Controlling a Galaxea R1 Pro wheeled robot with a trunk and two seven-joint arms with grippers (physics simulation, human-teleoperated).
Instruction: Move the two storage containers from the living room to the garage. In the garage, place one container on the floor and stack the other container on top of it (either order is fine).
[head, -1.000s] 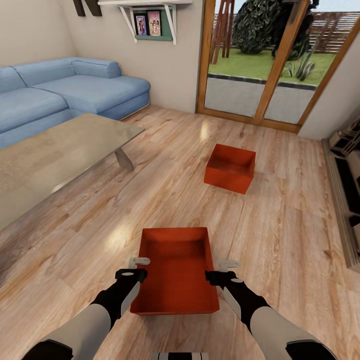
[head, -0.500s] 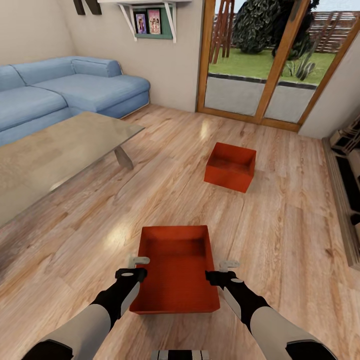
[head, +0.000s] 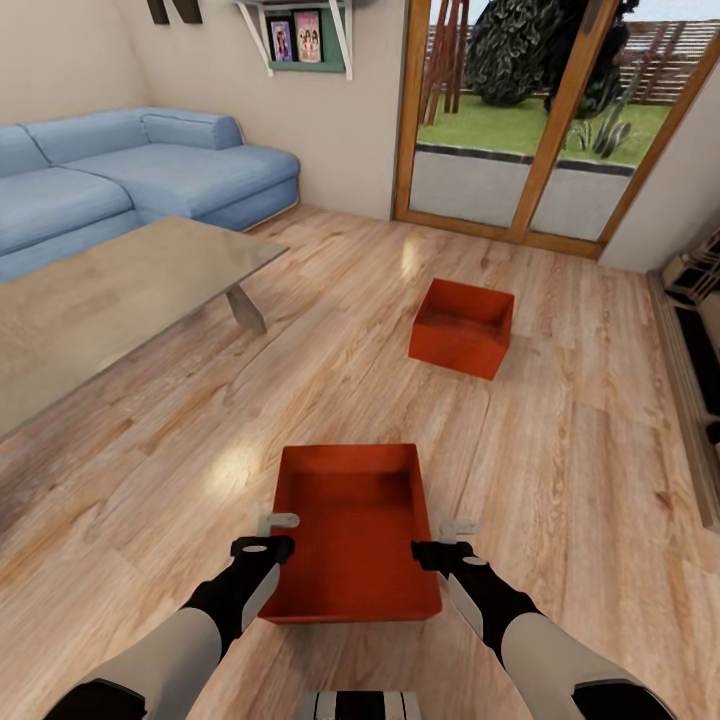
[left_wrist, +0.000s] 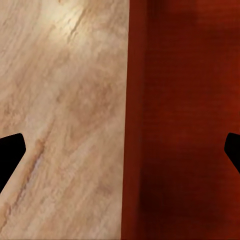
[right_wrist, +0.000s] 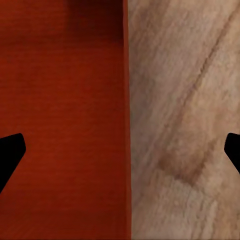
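Head view: the near bin (head: 352, 535) lies on the wood floor (head: 560, 470), long axis running 12 to 6, flanked by the left gripper (head: 272, 532) at its 9 o'clock wall and the right gripper (head: 447, 538) at its 3 o'clock wall, both spread wide and straddling the rims, nothing clamped. The far bin (head: 462, 328) is seen well apart at 1 o'clock

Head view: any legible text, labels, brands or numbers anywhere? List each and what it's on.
None readable.
The two framed pictures on the wall shelf: colourful, any print too small and blurred to read.
Near storage container: plain red-orange walls, no label.
Far storage container: plain, no label.
Coffee table and sofa: no markings.
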